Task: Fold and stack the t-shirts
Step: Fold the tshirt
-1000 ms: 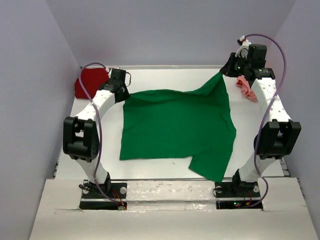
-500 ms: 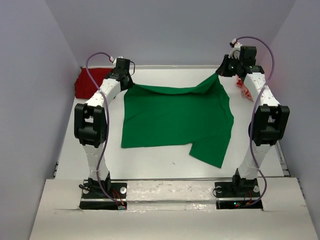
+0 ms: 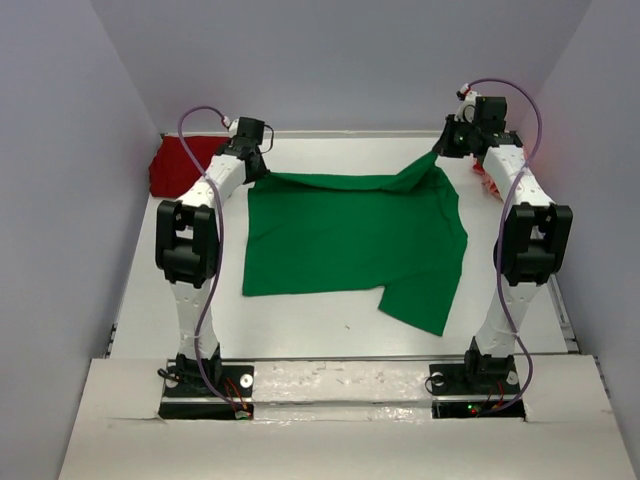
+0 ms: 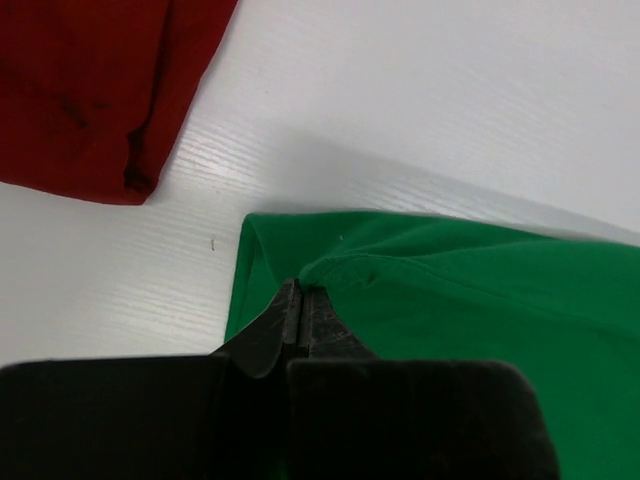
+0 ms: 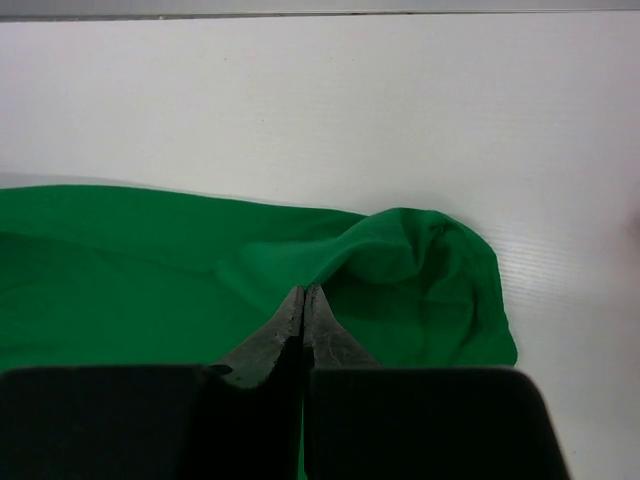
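The bright green t-shirt (image 3: pixel 350 235) lies spread across the middle of the table, its far edge lifted. My left gripper (image 3: pixel 262 172) is shut on its far left corner (image 4: pixel 330 275). My right gripper (image 3: pixel 440 150) is shut on its far right corner (image 5: pixel 400 260), raised off the table. The dark red t-shirt (image 3: pixel 175 165) lies folded at the far left and shows in the left wrist view (image 4: pixel 90 80). The salmon pink t-shirt (image 3: pixel 487 178) lies at the far right, mostly hidden behind my right arm.
Grey walls close in the white table (image 3: pixel 180 320) at the back and both sides. Both arms reach to the far edge. A green sleeve (image 3: pixel 420 300) hangs toward the near right.
Both grippers have pulled the green shirt's far edge toward the back of the table. The left gripper went farther back; the shirt slid away from the near edge.
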### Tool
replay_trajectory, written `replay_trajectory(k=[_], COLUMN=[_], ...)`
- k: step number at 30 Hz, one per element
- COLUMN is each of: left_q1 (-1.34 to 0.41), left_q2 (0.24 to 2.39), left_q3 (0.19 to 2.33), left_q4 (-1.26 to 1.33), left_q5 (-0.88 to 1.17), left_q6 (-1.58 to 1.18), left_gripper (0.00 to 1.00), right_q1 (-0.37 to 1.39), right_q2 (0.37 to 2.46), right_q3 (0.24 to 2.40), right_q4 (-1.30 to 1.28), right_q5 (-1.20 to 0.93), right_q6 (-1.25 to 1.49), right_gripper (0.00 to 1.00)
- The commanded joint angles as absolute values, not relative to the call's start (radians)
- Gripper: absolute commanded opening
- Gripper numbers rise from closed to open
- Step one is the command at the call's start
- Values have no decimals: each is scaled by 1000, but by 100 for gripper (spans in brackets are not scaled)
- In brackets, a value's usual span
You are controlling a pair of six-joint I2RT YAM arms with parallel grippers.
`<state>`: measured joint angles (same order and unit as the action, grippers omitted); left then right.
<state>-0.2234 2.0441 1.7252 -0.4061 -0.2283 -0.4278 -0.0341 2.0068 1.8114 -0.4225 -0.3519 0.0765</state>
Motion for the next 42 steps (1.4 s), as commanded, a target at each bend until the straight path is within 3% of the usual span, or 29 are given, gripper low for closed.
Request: replay_trajectory(k=[1, 13, 32, 34, 36, 42], left_q1=[-222, -215, -215, -215, -218, -221], left_q2=[2063, 2043, 1944, 1925, 1908, 1887], left_q3=[1770, 1674, 1500, 1471, 1444, 1411], left_q4=[-465, -474, -440, -431, -404, -408], left_q5=[-285, -321, -328, -328, -321, -316], left_q6=[-448, -508, -534, -535, -537, -549], left_gripper=[0, 0, 2, 11, 28, 44], right_q1=[-38, -29, 20, 29, 29, 29], right_q2=[1922, 1861, 1746, 1741, 1741, 1775], right_q3=[1818, 1772, 1534, 1520, 1513, 1500], right_q4=[-423, -600, -637, -644, -647, -667], right_q5=[-281, -35, 90, 100, 132, 189], right_q6=[86, 156, 232, 236, 238, 247], right_gripper=[0, 0, 0, 0, 0, 0])
